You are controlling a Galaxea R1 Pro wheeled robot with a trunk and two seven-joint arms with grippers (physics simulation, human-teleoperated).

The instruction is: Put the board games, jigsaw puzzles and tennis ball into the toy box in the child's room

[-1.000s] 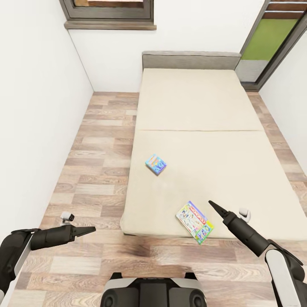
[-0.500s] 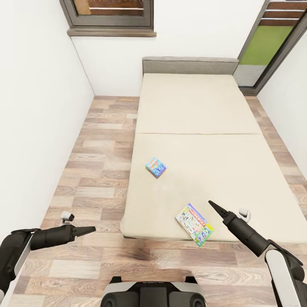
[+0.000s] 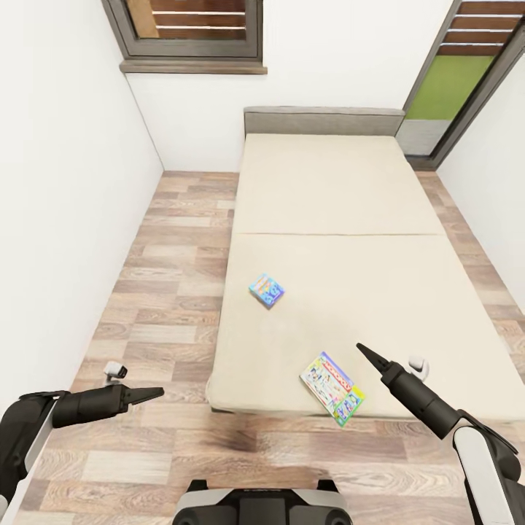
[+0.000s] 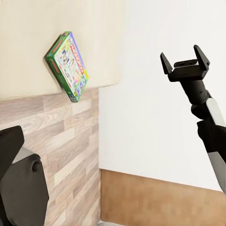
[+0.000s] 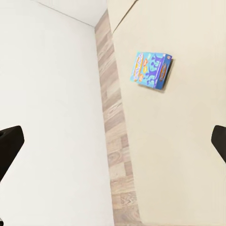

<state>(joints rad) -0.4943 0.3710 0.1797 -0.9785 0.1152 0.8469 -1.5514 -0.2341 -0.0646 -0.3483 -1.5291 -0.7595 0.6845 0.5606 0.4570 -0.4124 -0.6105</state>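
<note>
The robot stands at the foot of the low wide bed with the beige cover (image 3: 343,292), facing its grey headboard at twelve o'clock. Two of the board games lie flat on the cover, well apart from each other. The small blue square printed box (image 3: 266,289) sits toward twelve o'clock, near the bed's left edge. The longer white-and-green printed box (image 3: 332,387) lies almost dead ahead, close to the foot edge, one corner jutting past it.

Both arms are held out low and carry nothing. The left tool (image 3: 149,394) hovers over the wood-plank floor (image 3: 168,292) at about nine o'clock, beside the bed; whether its fingers are spread or pressed together I cannot tell from here. The right tool (image 4: 184,60), seen from the left wrist, has its two fingers spread wide and empty; it hangs over the cover just to the three o'clock side of the white-and-green box.

By my reckoning the bed part of the job has not begun: neither box is gripped, and both must yet be carried off to the toy box. How things stand on the worktop cannot be judged from here.
</note>
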